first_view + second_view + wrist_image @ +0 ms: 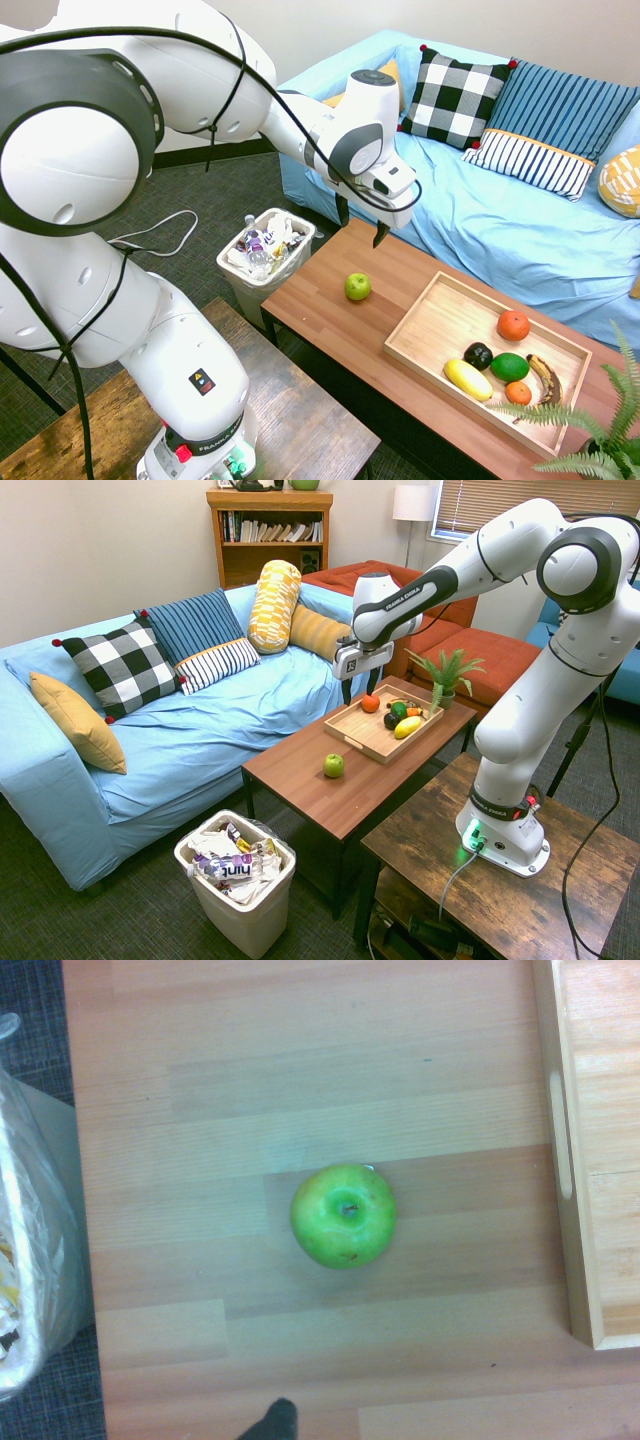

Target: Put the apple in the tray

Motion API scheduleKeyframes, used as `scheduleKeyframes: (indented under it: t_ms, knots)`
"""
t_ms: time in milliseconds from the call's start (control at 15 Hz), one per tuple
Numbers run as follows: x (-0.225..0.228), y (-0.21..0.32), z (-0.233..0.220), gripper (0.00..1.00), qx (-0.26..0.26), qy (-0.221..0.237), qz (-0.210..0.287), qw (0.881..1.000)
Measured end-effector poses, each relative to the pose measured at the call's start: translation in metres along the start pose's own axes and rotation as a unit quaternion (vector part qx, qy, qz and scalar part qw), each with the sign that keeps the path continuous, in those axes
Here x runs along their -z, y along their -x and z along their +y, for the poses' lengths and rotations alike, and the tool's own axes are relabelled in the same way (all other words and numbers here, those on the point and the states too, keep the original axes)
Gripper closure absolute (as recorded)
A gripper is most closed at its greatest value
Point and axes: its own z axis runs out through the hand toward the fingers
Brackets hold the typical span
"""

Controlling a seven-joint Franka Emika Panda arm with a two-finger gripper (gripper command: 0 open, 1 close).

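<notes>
The small yellow-green apple [357, 287] [333, 766] sits stem-up on the brown coffee table, alone, a short way from the tray. In the wrist view the apple [343, 1215] is near the middle, with the tray's handle side [575, 1160] along one edge. The light wooden tray [440, 320] [352, 730] lies on the table's other half and holds several fruits. My gripper [360, 225] [359, 688] hangs open well above the apple, fingers pointing down, nothing between them.
In the tray lie an orange fruit [513, 325], a yellow one [468, 379], a dark green one [509, 366] and a banana [545, 378]. A full white bin [266, 250] stands by the table's end. A blue sofa [520, 230] runs behind; a potted fern [590, 420] sits past the tray.
</notes>
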Motion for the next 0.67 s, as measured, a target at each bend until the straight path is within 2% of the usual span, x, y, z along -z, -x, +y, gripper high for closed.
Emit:
scheduleKeyframes:
  t_ms: [333, 667]
  knots:
    - [-0.017, 0.000, -0.010, 0.00, -0.003, 0.012, -0.004, 1.000]
    - [-0.081, -0.002, -0.039, 0.00, -0.018, 0.037, -0.015, 0.999]
